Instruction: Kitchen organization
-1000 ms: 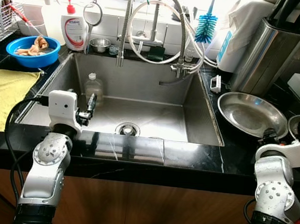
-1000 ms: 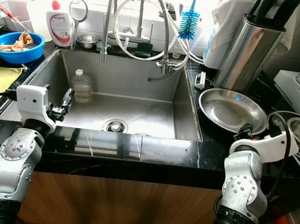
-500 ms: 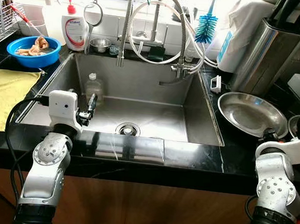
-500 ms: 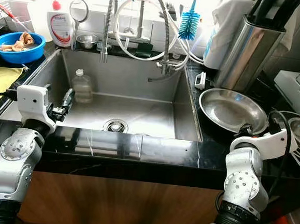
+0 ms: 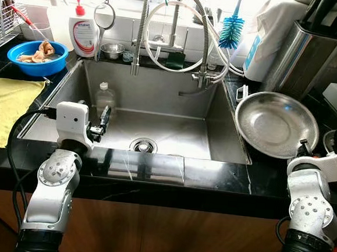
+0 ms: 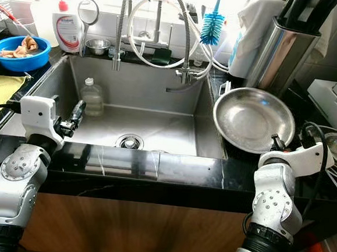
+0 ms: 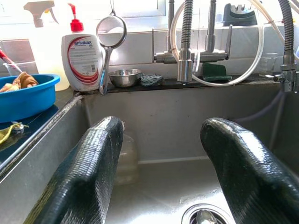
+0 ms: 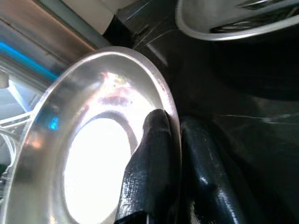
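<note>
Now right end effector (image 8: pixel 175 154) pinches the tilted steel plate (image 5: pixel 274 122) by its rim (left end effector (image 7: pixel 161 158) spread over sink (image 5: pixel 158 110))

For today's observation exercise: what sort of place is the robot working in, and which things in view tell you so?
Most likely a home kitchen, at the sink. A steel sink is sunk into a black counter, a spring-hose tap stands behind it, and the right gripper is clamped on the rim of a steel plate.
</note>
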You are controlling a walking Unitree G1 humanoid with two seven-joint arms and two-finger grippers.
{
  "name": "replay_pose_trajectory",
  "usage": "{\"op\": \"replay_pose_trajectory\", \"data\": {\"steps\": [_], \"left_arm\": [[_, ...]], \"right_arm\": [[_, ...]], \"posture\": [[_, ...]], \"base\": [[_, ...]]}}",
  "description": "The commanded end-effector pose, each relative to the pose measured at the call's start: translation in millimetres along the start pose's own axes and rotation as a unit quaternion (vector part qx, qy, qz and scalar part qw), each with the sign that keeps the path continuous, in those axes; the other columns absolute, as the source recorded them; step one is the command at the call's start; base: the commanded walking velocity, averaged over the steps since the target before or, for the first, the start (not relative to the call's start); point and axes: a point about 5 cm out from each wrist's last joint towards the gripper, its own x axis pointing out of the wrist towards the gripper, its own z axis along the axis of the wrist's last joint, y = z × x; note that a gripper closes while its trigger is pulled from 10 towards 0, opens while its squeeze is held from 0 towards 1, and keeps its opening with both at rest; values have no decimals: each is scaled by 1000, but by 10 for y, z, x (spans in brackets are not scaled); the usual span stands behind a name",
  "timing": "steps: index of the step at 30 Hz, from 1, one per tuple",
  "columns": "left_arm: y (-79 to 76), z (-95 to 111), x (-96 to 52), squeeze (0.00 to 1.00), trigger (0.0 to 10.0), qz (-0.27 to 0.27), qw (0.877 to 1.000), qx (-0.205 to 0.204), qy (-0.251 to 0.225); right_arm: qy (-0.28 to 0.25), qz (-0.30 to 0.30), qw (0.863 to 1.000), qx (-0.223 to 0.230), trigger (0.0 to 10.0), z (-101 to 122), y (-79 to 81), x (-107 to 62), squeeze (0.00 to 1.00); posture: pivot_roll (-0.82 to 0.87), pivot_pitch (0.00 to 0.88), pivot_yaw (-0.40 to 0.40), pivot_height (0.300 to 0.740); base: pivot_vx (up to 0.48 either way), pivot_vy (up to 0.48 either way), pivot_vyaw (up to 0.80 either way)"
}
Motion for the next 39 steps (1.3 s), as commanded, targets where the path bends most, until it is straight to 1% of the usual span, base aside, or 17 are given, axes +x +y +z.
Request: {"op": "replay_pose_trajectory", "data": {"steps": [1, 5, 9, 10, 12, 13, 14, 15, 20, 23, 25, 27, 28, 30, 34, 35, 39], "left_arm": [[-26, 16, 23, 0, 10000, -12, 1000, 6, -2], [-28, 17, 27, 0, 10000, -12, 1000, 6, -2], [-52, 23, 48, 0, 10000, -11, 1000, 2, -3], [-52, 23, 48, 0, 10000, -11, 1000, 2, -3], [-76, 37, 77, 0, 10000, -11, 1000, -4, -6], [-76, 37, 77, 0, 10000, -11, 1000, -4, -6], [-86, 51, 101, 0, 10000, -9, 1000, -12, -8], [-90, 67, 122, 0, 10000, -7, 1000, -18, -10], [-97, 108, 174, 0, 10000, -1, 999, -39, -15], [-174, 180, 245, 0, 10000, -15, 997, -79, -21], [-241, 192, 274, 0, 10000, -35, 994, -106, -15], [-320, 170, 277, 0, 10000, -58, 990, -131, -6], [-380, 161, 267, 0, 10000, -73, 986, -148, 0], [-420, 161, 259, 0, 10000, -85, 984, -156, 3], [-576, 165, 224, 0, 10000, -142, 968, -204, 19], [-598, 161, 212, 0, 10000, -153, 965, -213, 23], [-616, 182, 200, 0, 10000, -161, 960, -227, 19]], "right_arm": [[19, 2, 1000, -4, 0, -56, 7, 19, 0], [22, 26, 999, -4, 0, -67, 73, 13, 0], [21, 126, 992, -20, 0, -115, 299, -52, 0], [21, 126, 992, -20, 0, -115, 299, -52, 0], [15, 189, 982, -20, 0, -138, 436, -121, 0], [15, 189, 982, -20, 0, -138, 436, -121, 0], [14, 221, 975, -29, 5569, -165, 501, -169, 0], [13, 237, 971, -39, 10000, -188, 528, -190, 0], [-1, 281, 958, -59, 10000, -202, 560, -234, 0], [-9, 344, 936, -79, 10000, -238, 602, -329, 0], [-6, 361, 929, -82, 10000, -257, 611, -368, 0], [-3, 397, 915, -66, 10000, -276, 671, -461, 0], [0, 425, 902, -68, 10000, -308, 710, -537, 0], [2, 438, 896, -73, 10000, -334, 726, -577, 0], [16, 462, 884, -72, 10000, -414, 761, -646, 0], [19, 477, 875, -77, 10000, -428, 789, -686, 0], [20, 484, 871, -83, 10000, -435, 804, -708, 0]], "posture": [[115, 0, -93, 740], [115, 0, -93, 740], [114, 0, -94, 740], [114, 0, -94, 740], [110, 0, -91, 740], [110, 0, -91, 740], [111, 0, -91, 740], [110, 0, -91, 740], [111, 0, -92, 740], [111, 0, -91, 740], [111, 0, -91, 740], [103, 0, -83, 740], [104, 0, -82, 740], [104, 0, -82, 740], [103, 0, -79, 740], [102, 0, -79, 740], [104, 0, -79, 740]], "base": [[0, 0, 0], [0, 0, 0], [0, 0, 0], [0, 0, 0], [0, 0, 0], [0, 0, 0], [0, 0, 0], [0, 0, 0], [0, 0, 0], [0, 0, 0], [0, 0, 0], [0, 0, 0], [0, 0, 0], [0, 0, 0], [0, 0, 0], [0, 0, 0], [0, 0, 0]]}}
